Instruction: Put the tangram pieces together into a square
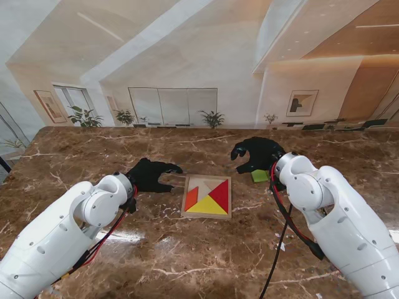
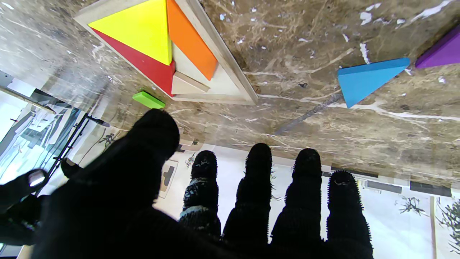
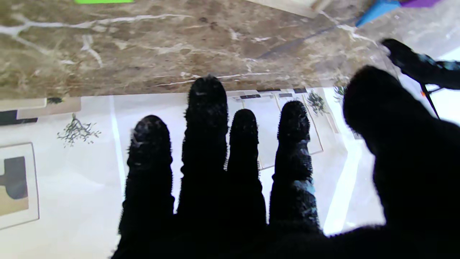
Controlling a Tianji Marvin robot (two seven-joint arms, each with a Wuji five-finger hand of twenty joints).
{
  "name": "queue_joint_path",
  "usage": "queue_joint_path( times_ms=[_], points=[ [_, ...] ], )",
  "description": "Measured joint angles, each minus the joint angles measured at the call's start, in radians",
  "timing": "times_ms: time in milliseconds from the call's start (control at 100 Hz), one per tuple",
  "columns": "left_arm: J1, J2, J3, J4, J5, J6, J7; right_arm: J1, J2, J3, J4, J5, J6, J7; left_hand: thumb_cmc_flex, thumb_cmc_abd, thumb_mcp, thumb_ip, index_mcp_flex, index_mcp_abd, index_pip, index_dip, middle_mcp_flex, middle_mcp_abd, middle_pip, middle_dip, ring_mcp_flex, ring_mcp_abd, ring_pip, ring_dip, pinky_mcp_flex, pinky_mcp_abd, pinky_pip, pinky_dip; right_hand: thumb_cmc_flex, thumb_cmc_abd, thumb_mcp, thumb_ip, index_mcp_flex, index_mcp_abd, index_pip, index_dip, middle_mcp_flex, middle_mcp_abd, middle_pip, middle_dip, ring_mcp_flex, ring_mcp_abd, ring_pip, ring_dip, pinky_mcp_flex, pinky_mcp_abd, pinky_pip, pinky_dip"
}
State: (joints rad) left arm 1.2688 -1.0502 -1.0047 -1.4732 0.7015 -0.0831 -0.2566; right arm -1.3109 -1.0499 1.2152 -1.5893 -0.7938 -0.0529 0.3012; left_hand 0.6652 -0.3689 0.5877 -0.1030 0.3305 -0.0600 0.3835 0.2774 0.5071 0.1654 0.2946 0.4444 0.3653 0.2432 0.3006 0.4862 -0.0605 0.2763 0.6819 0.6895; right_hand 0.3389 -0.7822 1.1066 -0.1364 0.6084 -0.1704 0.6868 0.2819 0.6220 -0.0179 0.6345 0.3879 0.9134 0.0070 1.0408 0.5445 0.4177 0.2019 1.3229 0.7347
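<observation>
Wooden tray [image 1: 206, 215] sits mid tabletop [image 1: 187, 261], sides roughly square to me. Inside: yellow triangle [image 1: 208, 207] w/ long edge nearest me, apex pointing 12 o'clock; red triangle [image 1: 221, 194] at 3; orange piece [image 1: 191, 199] at 9, long axis running 12–6. Green piece [image 1: 260, 175] at 2 o'clock of tray, beside right robot hand [image 1: 255, 154]. Left robot hand [image 1: 151, 174] at 9. Both spread, holding nothing.

A wooden tray [image 1: 206, 215] sits mid-tabletop [image 1: 187, 261] with three coloured pieces [image 1: 209, 197] inside (one corner bare). The left hand [image 1: 149, 174] lies just left of it; the right hand [image 1: 257, 153] farther right, over a small block [image 1: 260, 175].
</observation>
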Motion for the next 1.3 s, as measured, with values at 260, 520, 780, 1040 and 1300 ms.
queue_joint_path(
  times_ms=[260, 520, 780, 1040, 1300],
  points=[
    [-0.006, -0.001, -0.001, 0.007, -0.009, 0.003, -0.001, 0.113, 0.016, -0.072, 0.191, -0.083, -0.084, -0.087, 0.000, 0.000, -0.008, 0.000, 0.000, 0.000, 0.000, 0.000, 0.000, 0.000, -0.008, -0.006, 0.000, 0.000, -0.001, 0.000, 0.000, 0.000, -0.016, 0.000, 0.063, -0.121, 0.027, -0.018, -0.051, -0.055, 0.008, 0.001, 0.000, -0.035, 0.000, -0.005, 0.000, -0.001, -0.009, 0.000, -0.001, -0.003, -0.003, 0.000],
    [-0.018, -0.005, 0.008, 0.032, -0.023, -0.009, 0.018, 0.253, 0.015, -0.215, 0.408, -0.145, -0.135, -0.224, 0.000, 0.000, -0.010, 0.000, 0.000, 0.000, 0.000, 0.000, 0.000, -0.001, -0.009, -0.010, 0.000, 0.000, -0.001, 0.000, 0.000, 0.000, -0.022, 0.000, 0.082, -0.162, 0.032, -0.026, -0.068, -0.090, 0.008, 0.001, 0.015, -0.047, 0.018, -0.008, 0.001, -0.002, -0.011, 0.000, 0.011, -0.008, -0.010, 0.000],
    [-0.041, -0.011, 0.031, 0.066, -0.047, -0.009, 0.034, 0.370, 0.011, -0.352, 0.583, -0.155, -0.152, -0.312, 0.000, 0.000, -0.020, 0.000, 0.000, 0.000, 0.000, 0.000, 0.000, -0.001, -0.009, -0.010, 0.000, 0.000, -0.001, 0.000, 0.000, 0.000, -0.024, 0.000, 0.082, -0.163, 0.032, -0.027, -0.068, -0.093, 0.009, 0.001, 0.044, -0.046, 0.051, 0.001, 0.001, -0.005, -0.011, 0.000, 0.012, -0.008, -0.014, 0.000],
    [-0.045, -0.015, 0.033, 0.073, -0.049, -0.008, 0.045, 0.423, 0.006, -0.451, 0.680, -0.142, -0.140, -0.379, 0.000, 0.000, -0.021, 0.000, 0.000, 0.000, 0.000, 0.000, 0.000, -0.001, -0.009, -0.010, 0.000, 0.000, -0.011, 0.000, 0.000, 0.001, -0.032, 0.000, 0.082, -0.173, 0.032, -0.027, -0.137, -0.089, -0.007, -0.001, 0.055, -0.042, 0.058, 0.013, 0.001, -0.006, -0.011, 0.000, 0.012, -0.008, -0.015, 0.000],
    [-0.053, -0.018, 0.046, 0.084, -0.052, -0.008, 0.060, 0.444, -0.002, -0.524, 0.738, -0.116, -0.107, -0.425, 0.000, 0.000, -0.030, 0.000, 0.000, 0.000, 0.000, 0.000, 0.000, -0.001, -0.009, -0.010, 0.000, 0.001, -0.011, 0.000, 0.000, 0.001, -0.036, 0.000, 0.082, -0.173, 0.032, -0.027, -0.135, -0.062, -0.004, -0.004, 0.064, -0.032, 0.062, 0.017, 0.001, -0.010, -0.011, 0.000, 0.012, -0.008, -0.015, -0.001]
  ],
)
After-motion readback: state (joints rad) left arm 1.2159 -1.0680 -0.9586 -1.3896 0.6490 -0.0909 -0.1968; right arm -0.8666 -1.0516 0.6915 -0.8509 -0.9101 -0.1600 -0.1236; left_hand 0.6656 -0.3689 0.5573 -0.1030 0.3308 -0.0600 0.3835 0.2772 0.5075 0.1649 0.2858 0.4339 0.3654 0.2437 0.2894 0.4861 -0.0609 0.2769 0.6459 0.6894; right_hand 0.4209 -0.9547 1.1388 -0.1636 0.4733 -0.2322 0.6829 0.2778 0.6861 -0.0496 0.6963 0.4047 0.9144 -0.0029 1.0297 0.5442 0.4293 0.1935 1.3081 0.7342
